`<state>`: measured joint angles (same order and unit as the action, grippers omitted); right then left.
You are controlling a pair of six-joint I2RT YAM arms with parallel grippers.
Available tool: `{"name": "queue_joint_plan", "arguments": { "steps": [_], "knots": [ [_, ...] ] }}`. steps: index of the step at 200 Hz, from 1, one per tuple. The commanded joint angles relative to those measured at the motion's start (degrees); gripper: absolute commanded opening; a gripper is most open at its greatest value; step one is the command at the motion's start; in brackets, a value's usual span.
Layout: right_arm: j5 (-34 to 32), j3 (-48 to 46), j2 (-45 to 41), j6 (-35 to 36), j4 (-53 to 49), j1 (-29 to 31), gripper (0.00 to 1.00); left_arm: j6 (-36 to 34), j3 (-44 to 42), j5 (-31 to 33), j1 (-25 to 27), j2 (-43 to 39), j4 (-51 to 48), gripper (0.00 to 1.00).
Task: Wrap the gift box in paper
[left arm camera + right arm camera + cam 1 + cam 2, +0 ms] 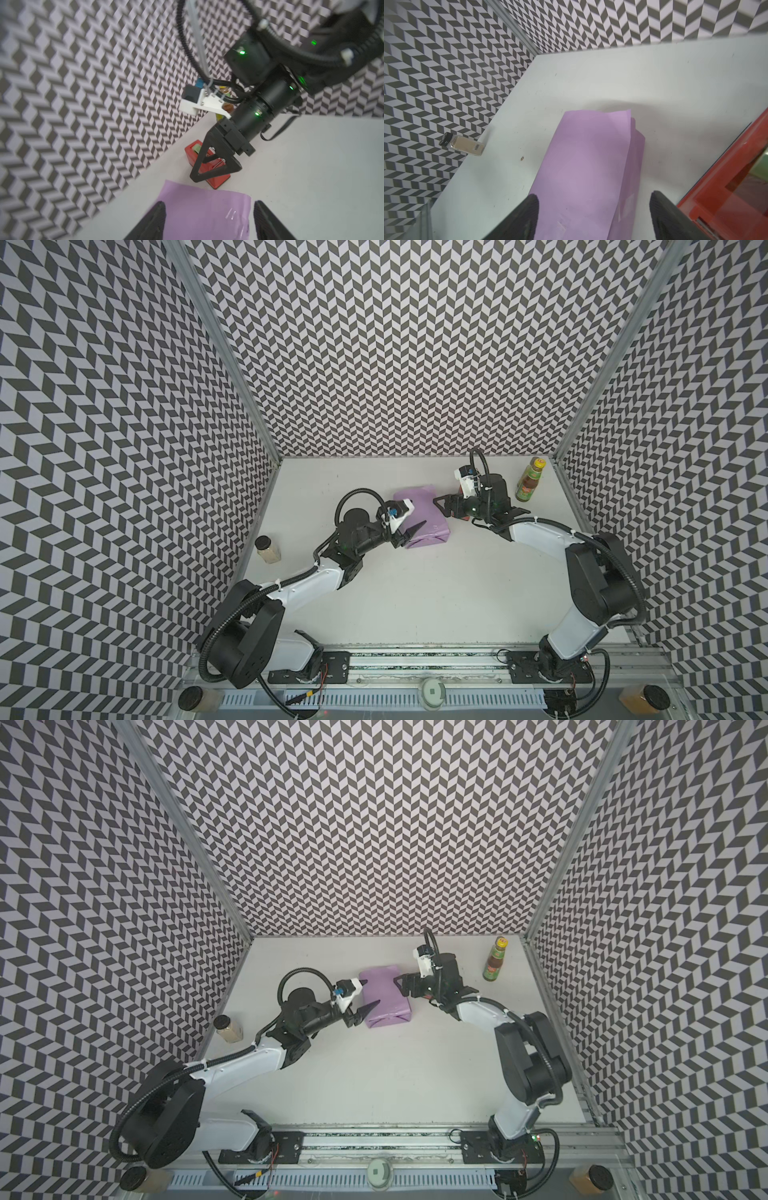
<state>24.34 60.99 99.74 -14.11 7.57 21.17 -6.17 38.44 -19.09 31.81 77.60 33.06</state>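
Both sets of fingers (153, 222) stand wide, gripping nothing: left gripper (208, 207) and right gripper (593, 197) face opposite ends of the lilac paper (432, 522), folded into a parcel lying on the worktop (415, 593) between them, box hidden inside.

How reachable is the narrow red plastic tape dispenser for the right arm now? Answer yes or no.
Likely yes: the open, empty right gripper hangs right beside the tape dispenser, nothing between them; it faces the lilac paper, so it must turn aside.
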Motion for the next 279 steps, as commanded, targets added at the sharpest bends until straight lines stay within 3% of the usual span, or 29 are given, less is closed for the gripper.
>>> {"name": "queue_joint_plan", "arguments": {
  "steps": [1,23,69,117,187,279],
  "knots": [
    [2.7,3.4,3.8,-1.0,-2.4,0.8,0.87,33.1,3.1,11.9,-1.3,1.9,-14.4,0.70],
    [1.9,7.8,7.6,-0.6,-5.3,1.6,0.89,41.8,6.5,8.1,-4.3,7.2,-17.9,0.75],
    [2.5,13.1,14.7,-1.4,-5.8,1.9,0.88,48.0,17.1,-4.0,-9.0,25.3,-18.0,0.79],
    [7.9,16.1,19.9,-4.0,-2.3,2.1,0.87,51.3,24.8,-7.4,-9.7,35.6,-17.0,0.77],
    [14.6,11.2,12.5,-8.1,9.1,2.0,0.82,48.6,23.6,-10.3,-9.8,31.5,-11.9,0.73],
    [14.0,2.7,3.1,-6.8,15.3,2.1,0.81,45.5,17.2,-10.9,-9.4,22.9,-3.7,0.75]
  ]
}}
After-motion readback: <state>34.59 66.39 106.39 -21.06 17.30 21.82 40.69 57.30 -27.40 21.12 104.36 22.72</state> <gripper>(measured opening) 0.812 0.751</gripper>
